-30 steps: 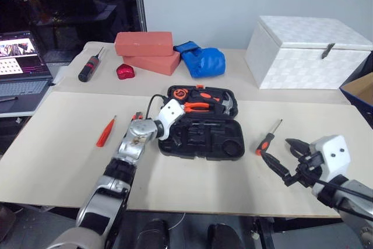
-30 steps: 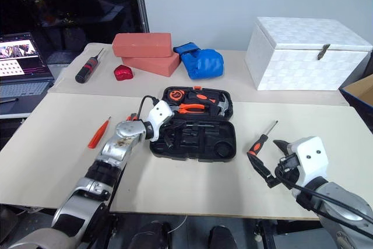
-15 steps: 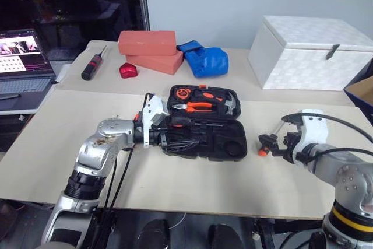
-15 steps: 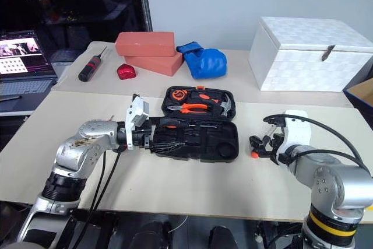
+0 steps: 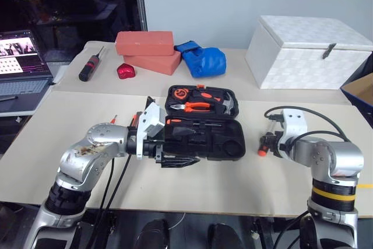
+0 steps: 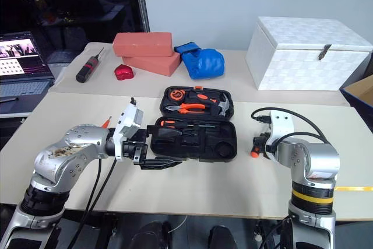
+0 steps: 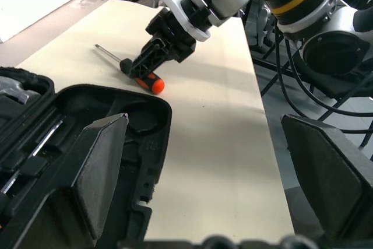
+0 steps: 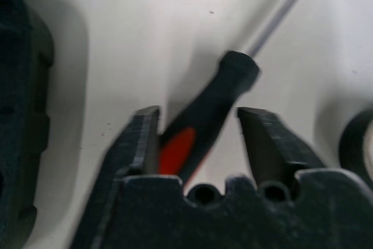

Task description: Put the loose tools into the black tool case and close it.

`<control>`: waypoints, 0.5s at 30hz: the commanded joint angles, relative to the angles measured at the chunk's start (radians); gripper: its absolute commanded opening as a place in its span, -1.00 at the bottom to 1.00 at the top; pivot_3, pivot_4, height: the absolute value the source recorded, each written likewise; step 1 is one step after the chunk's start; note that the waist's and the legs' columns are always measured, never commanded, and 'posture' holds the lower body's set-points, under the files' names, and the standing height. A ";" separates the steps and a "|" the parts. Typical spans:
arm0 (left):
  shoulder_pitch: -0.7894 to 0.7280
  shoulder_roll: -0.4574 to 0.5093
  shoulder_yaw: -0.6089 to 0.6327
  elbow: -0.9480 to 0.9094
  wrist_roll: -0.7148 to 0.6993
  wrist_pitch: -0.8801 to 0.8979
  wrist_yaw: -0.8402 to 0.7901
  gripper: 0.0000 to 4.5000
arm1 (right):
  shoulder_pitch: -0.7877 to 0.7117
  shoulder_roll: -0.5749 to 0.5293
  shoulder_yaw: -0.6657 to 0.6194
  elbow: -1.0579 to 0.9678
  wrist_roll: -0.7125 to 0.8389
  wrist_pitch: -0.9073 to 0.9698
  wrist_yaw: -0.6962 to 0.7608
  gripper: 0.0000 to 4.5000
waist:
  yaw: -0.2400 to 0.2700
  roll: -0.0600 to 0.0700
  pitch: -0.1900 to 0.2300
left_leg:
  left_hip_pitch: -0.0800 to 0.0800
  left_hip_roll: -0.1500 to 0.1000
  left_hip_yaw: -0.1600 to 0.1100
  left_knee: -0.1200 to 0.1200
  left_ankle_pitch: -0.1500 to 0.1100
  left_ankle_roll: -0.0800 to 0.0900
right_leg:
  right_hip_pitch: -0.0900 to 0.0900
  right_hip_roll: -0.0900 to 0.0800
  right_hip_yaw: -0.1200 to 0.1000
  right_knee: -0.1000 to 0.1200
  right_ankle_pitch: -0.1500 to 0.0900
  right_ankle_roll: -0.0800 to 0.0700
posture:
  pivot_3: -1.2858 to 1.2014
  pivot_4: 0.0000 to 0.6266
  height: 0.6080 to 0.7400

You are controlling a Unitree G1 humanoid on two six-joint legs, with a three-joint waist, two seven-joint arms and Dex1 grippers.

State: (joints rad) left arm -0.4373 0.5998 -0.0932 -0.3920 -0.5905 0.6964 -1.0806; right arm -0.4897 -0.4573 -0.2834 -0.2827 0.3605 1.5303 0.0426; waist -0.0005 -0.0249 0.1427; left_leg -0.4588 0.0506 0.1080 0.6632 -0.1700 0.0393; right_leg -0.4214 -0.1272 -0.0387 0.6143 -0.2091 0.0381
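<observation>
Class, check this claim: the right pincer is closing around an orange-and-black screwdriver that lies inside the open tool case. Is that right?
Not quite. The right pincer straddles the screwdriver, but it lies on the table beside the tool case, as the right eye view shows.

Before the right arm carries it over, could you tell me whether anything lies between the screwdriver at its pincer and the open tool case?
Nothing visible does: bare table separates the screwdriver under the right pincer from the black tool case. The left pincer hangs at the case's near-left edge.

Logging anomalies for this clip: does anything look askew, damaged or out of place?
Nothing damaged or spilled. The tool case lies open, a slim orange screwdriver lies beside the left arm, and the right gripper straddles another screwdriver without gripping it.
</observation>
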 commanded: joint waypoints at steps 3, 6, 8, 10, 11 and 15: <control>0.009 0.011 0.026 -0.029 -0.022 -0.006 0.028 1.00 | 0.022 -0.074 -0.046 -0.064 -0.011 0.040 0.043 -0.98 | 0.004 0.000 0.000 | 0.000 0.000 0.000 -0.001 0.000 0.000 | 0.000 0.000 0.000 0.000 0.000 0.000 | 0.03 -0.52 1.00; 0.019 0.015 0.033 -0.026 -0.034 0.000 0.034 1.00 | 0.020 -0.113 -0.066 -0.105 0.007 0.024 0.086 -0.98 | 0.003 0.001 0.001 | 0.000 0.000 0.001 -0.001 0.000 0.000 | -0.001 0.000 0.000 0.000 0.000 0.000 | 0.03 -0.52 1.00; 0.033 0.020 0.038 -0.033 -0.033 -0.007 0.039 1.00 | 0.018 -0.144 -0.070 -0.135 0.023 0.016 0.123 -0.98 | 0.001 0.001 0.001 | 0.000 0.000 0.000 -0.001 0.000 0.000 | -0.001 0.000 0.001 0.000 0.000 0.001 | 0.03 -0.52 1.00; 0.045 0.021 0.046 -0.032 -0.025 -0.019 0.052 1.00 | 0.019 -0.166 -0.056 -0.149 0.030 0.011 0.147 -0.98 | -0.001 0.001 0.001 | 0.000 0.000 0.000 -0.002 0.000 0.000 | -0.002 0.000 0.001 0.000 -0.001 0.001 | 0.03 -0.52 1.00; 0.048 0.023 0.049 -0.032 -0.025 -0.018 0.057 1.00 | 0.025 -0.170 -0.045 -0.152 0.024 -0.008 0.152 -0.98 | -0.002 0.002 0.001 | 0.000 0.001 0.000 -0.002 0.000 0.000 | -0.002 0.000 0.000 0.000 -0.001 0.001 | 0.03 -0.52 1.00; 0.050 0.036 0.054 -0.036 -0.034 -0.006 0.056 1.00 | 0.038 -0.205 0.017 -0.114 0.041 -0.093 0.240 -0.73 | -0.004 0.001 0.002 | 0.000 0.000 0.000 -0.002 0.000 0.000 | -0.002 0.000 0.000 -0.001 -0.002 0.002 | 0.03 -0.52 1.00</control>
State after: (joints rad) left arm -0.3806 0.6283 -0.0603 -0.3979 -0.6027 0.6972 -1.0268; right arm -0.4337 -0.6697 -0.2566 -0.3985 0.3974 1.4651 0.2713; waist -0.0041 -0.0235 0.1443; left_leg -0.4591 0.0511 0.1080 0.6607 -0.1701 0.0391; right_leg -0.4233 -0.1273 -0.0383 0.6127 -0.2112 0.0405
